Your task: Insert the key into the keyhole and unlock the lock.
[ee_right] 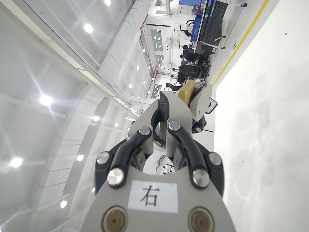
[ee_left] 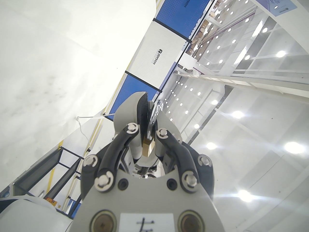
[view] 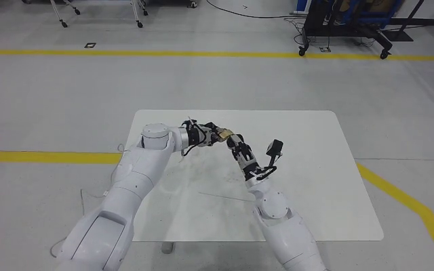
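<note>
Over the white table (view: 319,142), left fingers (ee_left: 128,114) clamp the lock (ee_left: 155,113).

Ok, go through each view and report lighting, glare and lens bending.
Top view: even light on the table, no glare. Left wrist view: ceiling lamps flare behind the left gripper, shut on the lock. Right wrist view: the lamps throw starbursts, the yellow floor line curves, the right gripper is evenly lit.
</note>
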